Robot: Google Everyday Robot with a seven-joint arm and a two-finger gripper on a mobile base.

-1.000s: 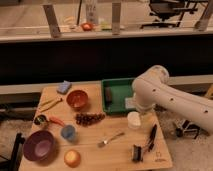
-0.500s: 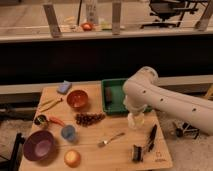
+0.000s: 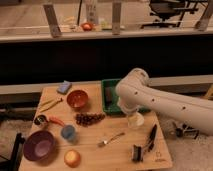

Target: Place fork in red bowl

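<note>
The fork (image 3: pixel 111 139), slim and silver, lies on the wooden table near the front middle. The red bowl (image 3: pixel 77 99) stands left of centre toward the back, with nothing showing inside it. My white arm reaches in from the right and bends down over the table. The gripper (image 3: pixel 134 119) is at the arm's lower end, by the front edge of the green tray. It is to the right of the fork, farther back, and well right of the red bowl.
A green tray (image 3: pixel 111 86) sits at the back right. Grapes (image 3: pixel 89 118), a blue cup (image 3: pixel 68 132), a purple bowl (image 3: pixel 39 145) and an orange (image 3: pixel 72 158) lie left of the fork. Black-handled utensils (image 3: pixel 150 137) lie front right. Yellowish sticks (image 3: pixel 50 104) and a blue sponge (image 3: pixel 64 87) are at the left.
My arm has swung left, so its elbow now hangs over the green tray. The fork and the red bowl have not moved.
</note>
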